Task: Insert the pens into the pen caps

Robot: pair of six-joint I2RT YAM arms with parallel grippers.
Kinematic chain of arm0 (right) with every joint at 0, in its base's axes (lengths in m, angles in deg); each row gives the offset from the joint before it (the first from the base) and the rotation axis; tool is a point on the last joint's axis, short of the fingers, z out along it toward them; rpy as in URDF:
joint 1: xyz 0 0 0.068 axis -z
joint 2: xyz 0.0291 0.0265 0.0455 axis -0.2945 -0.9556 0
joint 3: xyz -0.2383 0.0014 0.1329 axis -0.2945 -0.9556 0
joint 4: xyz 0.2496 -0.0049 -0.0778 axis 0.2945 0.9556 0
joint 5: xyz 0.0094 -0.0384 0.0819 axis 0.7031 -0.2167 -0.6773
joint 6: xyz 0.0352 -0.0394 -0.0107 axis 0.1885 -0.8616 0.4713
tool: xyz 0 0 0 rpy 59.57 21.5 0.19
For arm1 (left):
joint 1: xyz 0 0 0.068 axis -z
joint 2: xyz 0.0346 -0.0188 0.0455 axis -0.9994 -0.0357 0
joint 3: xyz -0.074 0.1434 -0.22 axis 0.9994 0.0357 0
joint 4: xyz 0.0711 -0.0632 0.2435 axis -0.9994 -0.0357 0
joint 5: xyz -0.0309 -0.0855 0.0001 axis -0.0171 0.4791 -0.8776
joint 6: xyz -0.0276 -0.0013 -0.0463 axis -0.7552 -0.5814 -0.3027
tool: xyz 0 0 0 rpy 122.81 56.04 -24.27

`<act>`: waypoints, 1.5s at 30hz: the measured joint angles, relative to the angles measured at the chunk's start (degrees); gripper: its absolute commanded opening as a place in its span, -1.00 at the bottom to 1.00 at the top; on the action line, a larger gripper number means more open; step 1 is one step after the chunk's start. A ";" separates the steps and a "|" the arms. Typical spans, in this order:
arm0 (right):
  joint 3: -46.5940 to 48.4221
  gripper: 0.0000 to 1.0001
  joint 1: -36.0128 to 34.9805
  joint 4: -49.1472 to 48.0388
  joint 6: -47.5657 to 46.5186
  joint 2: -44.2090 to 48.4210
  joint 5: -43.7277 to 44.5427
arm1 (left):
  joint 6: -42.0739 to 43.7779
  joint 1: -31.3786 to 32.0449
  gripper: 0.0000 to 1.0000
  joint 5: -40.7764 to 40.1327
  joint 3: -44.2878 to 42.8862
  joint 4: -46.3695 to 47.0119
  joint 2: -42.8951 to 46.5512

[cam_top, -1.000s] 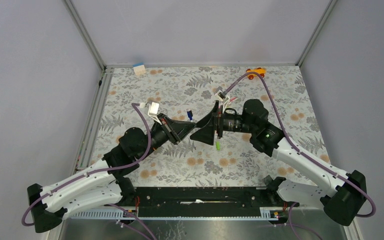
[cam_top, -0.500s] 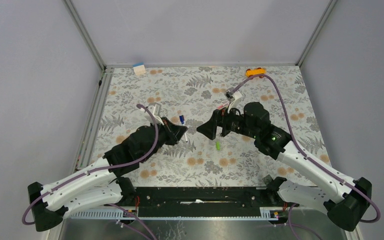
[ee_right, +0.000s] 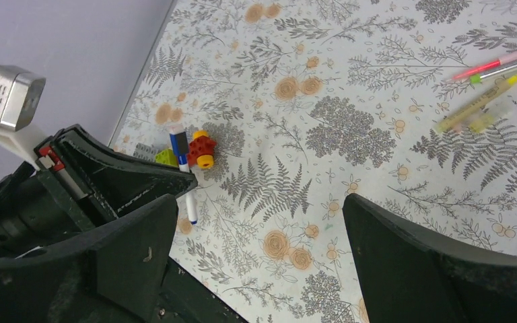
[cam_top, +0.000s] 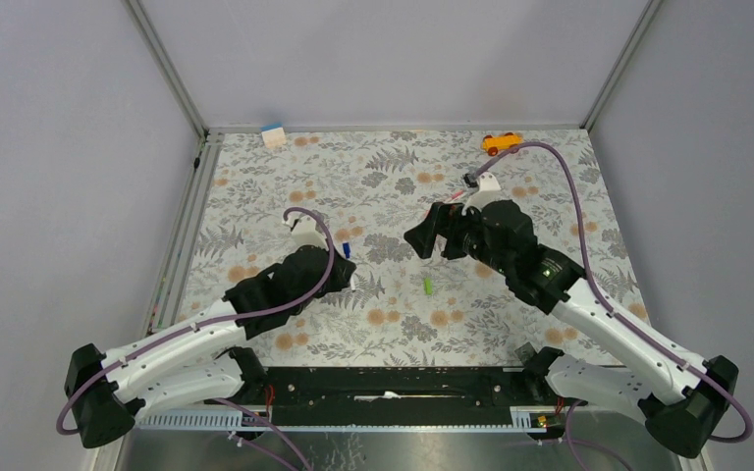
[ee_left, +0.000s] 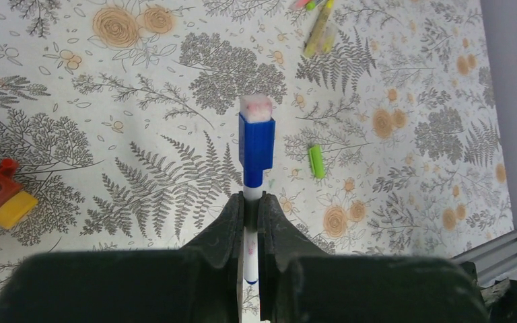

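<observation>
Overhead view wide; wrist views close, sharing pens [ee_right: 485, 99].

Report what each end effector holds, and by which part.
Left end effector: white pen, pinched on its shaft just below the dark blue end. Right end effector: open, holding nothing.

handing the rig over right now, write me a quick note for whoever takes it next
Left tool: shut on the white pen; the blue cap looks seated on it.
Right tool: open, empty, above the table.
Lime green cap: loose on the table between the arms.
Pink pen and yellow pen: lying together farther back, apparently uncapped.
Done: one pen appears capped.
Left: set it down, then cap the others; only one loose cap is visible.
</observation>
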 measured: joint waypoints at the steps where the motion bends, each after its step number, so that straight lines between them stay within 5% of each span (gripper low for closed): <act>1: 0.55 0.99 0.00 0.81 0.24 -0.76 0.28 | 0.00 -0.13 -1.00 0.00 0.31 0.00 -0.09; 18: 5.57 0.99 0.07 2.47 10.38 -0.98 5.77 | -0.39 -2.64 -1.00 1.60 1.81 1.07 -5.03; 45: 5.66 0.99 0.33 2.25 13.25 -1.22 7.80 | -0.96 -5.86 -1.00 8.33 0.31 1.70 -30.84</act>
